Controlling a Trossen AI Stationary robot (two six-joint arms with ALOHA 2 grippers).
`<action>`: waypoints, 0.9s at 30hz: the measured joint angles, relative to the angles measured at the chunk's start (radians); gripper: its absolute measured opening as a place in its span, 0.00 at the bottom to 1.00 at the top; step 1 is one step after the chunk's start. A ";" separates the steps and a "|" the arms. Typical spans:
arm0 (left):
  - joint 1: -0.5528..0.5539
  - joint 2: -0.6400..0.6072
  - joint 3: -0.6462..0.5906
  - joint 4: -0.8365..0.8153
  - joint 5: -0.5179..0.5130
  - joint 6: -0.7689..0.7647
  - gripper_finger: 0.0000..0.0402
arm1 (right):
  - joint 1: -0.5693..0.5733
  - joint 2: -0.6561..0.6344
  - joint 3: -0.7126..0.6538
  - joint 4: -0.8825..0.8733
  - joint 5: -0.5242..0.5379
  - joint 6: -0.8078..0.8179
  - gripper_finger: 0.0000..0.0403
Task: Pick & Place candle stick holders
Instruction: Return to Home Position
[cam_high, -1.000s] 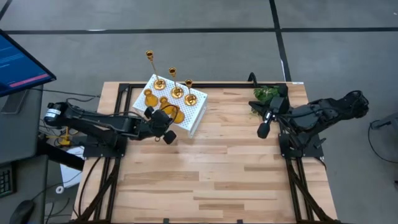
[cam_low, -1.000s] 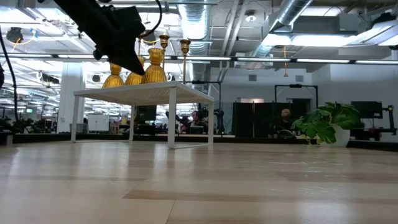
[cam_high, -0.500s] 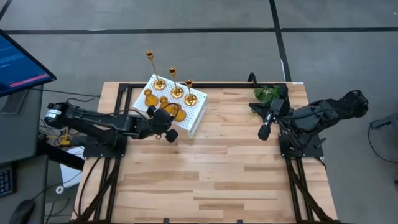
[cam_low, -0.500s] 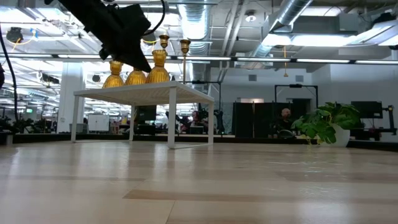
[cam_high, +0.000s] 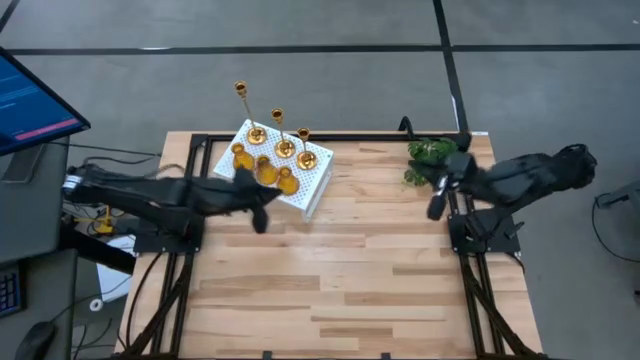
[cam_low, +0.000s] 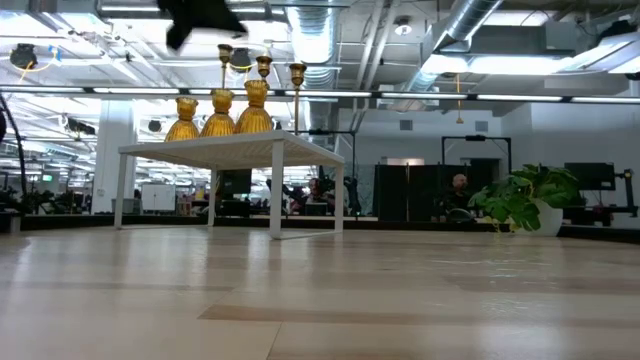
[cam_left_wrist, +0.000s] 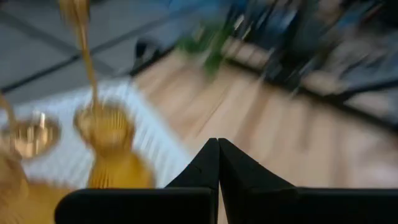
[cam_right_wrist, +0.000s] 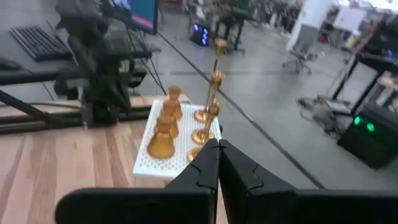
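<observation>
Fig. High and low views. You see a light wooden table (cam_high: 340, 260) with a white perforated shelf (cam_high: 316, 184) at its far left, raised on thin white legs in the low view. At the far right corner you find a green leafy plant (cam_high: 428, 152) in a white pot. Beyond the table's left edge stand a lit monitor (cam_high: 30, 100) and a keyboard (cam_right_wrist: 37, 40). A person (cam_low: 458, 188) shows in the room behind.
</observation>
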 joint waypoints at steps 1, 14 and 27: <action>-0.011 -0.040 0.018 0.000 0.000 0.018 0.00 | -0.007 -0.020 0.000 0.010 -0.012 -0.027 0.00; -0.051 -0.616 0.064 0.015 0.142 0.269 0.01 | -0.250 -0.523 -0.241 0.251 -0.332 -0.194 0.00; -0.051 -0.776 -0.120 0.000 0.160 0.201 0.01 | -0.265 -0.742 -0.655 0.385 -0.348 0.049 0.00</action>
